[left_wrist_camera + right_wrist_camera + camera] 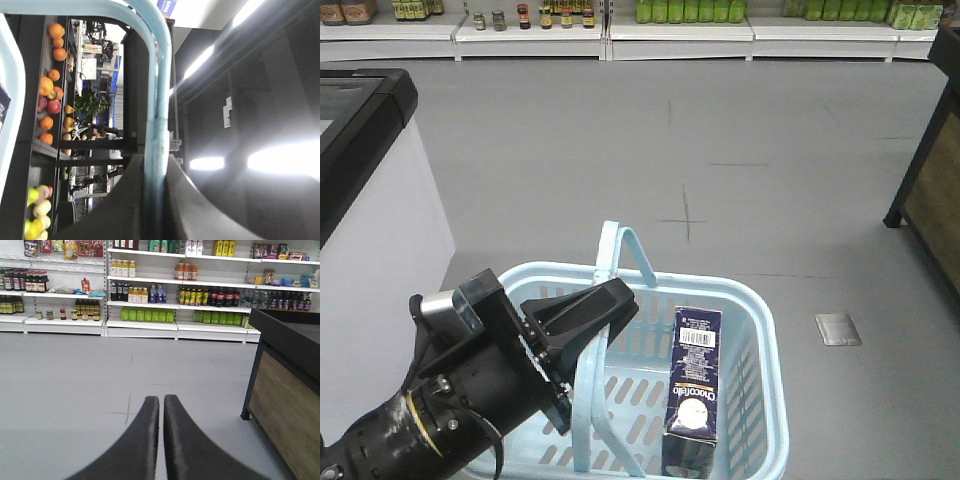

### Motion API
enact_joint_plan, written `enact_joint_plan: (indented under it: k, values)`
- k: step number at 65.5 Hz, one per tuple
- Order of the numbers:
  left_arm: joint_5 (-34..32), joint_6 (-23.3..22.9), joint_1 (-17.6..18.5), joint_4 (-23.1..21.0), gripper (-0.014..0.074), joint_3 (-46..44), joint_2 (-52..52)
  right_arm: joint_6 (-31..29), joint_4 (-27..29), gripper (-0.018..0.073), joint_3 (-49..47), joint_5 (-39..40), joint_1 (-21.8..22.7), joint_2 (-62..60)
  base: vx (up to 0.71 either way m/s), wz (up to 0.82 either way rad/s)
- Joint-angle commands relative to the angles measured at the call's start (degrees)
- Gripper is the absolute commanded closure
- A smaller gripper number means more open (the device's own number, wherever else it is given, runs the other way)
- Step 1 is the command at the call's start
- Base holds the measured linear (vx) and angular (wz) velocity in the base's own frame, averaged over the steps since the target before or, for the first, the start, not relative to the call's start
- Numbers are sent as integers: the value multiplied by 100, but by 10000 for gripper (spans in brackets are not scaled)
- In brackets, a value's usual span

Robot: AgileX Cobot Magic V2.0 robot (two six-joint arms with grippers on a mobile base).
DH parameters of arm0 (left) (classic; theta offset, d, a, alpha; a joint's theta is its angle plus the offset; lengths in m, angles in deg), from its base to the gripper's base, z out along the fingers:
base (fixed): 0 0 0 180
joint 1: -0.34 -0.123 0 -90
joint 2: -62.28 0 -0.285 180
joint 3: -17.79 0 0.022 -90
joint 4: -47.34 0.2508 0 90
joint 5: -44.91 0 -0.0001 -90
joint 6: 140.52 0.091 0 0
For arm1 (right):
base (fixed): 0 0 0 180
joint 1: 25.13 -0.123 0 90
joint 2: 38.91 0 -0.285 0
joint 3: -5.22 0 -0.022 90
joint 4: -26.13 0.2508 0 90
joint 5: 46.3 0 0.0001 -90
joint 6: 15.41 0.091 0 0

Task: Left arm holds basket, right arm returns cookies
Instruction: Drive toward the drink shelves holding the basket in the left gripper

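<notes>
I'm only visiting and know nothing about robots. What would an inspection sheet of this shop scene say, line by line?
Surface: grey shop floor.
Job's things: light blue basket; the cookie box stands on end inside it, towards the right side.
Clutter: nothing seen.
Grippers: left gripper shut on the basket handle; right gripper shut, holding nothing, pointing at the shelves.
Cables: a thin black cable loops under the left arm.
Surroundings: shelves of bottles and jars, a white cabinet with a black top, a dark wooden counter, a metal plate in the floor.
</notes>
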Motion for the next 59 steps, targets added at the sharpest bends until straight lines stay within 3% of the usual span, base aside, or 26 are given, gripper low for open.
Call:
enact_joint_plan:
  k: [1, 59]
  values:
    - [-1642, -5, 36, -69, 599, -162, 208, -32, -17, 565, 103, 431, 2, -73, 51, -1]
    - [-1640, -5, 36, -72, 599, -162, 172, -32, -17, 565, 97, 429, 8, -36, 54, -2]
